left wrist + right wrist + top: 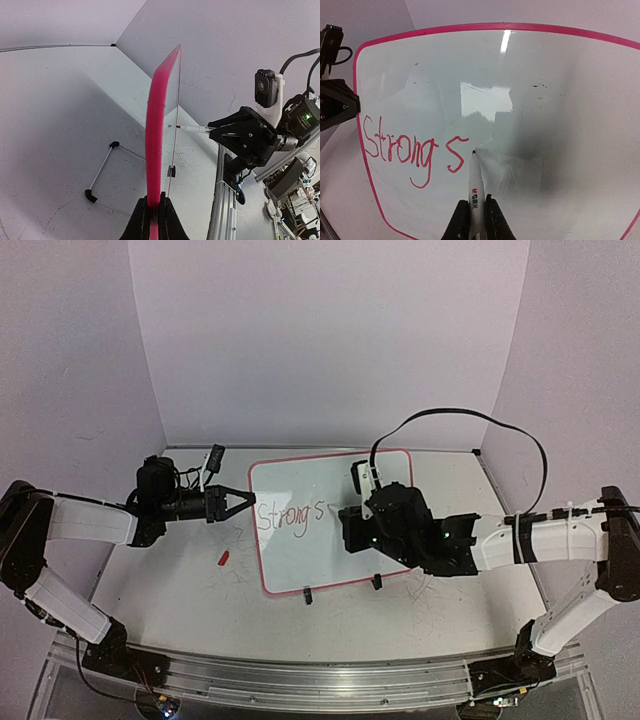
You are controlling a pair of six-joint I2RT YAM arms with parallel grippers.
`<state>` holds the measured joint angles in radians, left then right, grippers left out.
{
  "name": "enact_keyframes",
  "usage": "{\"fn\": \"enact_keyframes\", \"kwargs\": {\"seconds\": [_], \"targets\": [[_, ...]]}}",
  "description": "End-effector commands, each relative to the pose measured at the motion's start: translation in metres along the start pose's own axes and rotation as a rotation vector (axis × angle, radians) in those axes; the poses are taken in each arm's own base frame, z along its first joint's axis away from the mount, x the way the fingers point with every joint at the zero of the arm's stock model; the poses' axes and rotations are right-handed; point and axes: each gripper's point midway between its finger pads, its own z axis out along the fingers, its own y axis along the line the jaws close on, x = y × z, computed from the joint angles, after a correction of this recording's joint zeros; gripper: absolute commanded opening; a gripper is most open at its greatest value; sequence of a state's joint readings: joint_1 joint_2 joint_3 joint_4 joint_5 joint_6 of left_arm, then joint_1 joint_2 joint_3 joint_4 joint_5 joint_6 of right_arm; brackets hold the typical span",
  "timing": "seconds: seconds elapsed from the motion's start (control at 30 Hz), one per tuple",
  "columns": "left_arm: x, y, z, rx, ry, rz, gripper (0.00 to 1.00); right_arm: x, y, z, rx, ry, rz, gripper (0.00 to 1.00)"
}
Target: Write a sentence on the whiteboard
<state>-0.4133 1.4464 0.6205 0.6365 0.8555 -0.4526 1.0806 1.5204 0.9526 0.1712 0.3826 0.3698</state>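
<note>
Your bench (180, 585) carries everything, and the whiteboard (335, 480) sits at its middle, between the two arms, red-pink rim all round. Its two black clip feet (309, 594) are along the near edge.

Your left fingers (246, 504) are closed on the board's left edge; the left wrist view shows them pinching the pink rim (156, 125) edge-on. Your right fingers (348, 524) reach in from the other side over the board's middle and are clamped on a white marker (474, 185), which points away from the wrist toward the glossy surface.

The marker's red tip is down at the board, just right of the last letter (it seems to meet its own reflection there, though you cannot be sure of contact).

The sentence (410, 150) so far reads "Strong s" in thin red strokes, starting close to the left rim and running nearly halfway across.

A small red cap (224, 559) lies on the bench just left of the board.
</note>
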Motion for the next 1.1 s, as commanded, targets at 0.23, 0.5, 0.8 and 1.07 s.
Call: {"fn": "enact_keyframes", "kwargs": {"seconds": [0.23,0.5,0.8,1.07], "targets": [[-0.01,-0.009,0.005,0.024,-0.006,0.042,0.0,-0.021,-0.001,0.007,0.028,-0.049,-0.005,0.0],[-0.01,-0.009,0.006,0.026,-0.006,0.042,0.0,-0.022,0.001,0.011,0.03,-0.049,-0.013,0.0],[-0.011,-0.009,0.006,0.025,-0.006,0.042,0.0,-0.008,-0.003,0.01,0.041,-0.001,-0.01,0.0],[-0.009,-0.009,0.006,0.026,-0.002,0.039,0.0,0.012,-0.004,0.007,0.033,0.045,0.001,0.0]]}}
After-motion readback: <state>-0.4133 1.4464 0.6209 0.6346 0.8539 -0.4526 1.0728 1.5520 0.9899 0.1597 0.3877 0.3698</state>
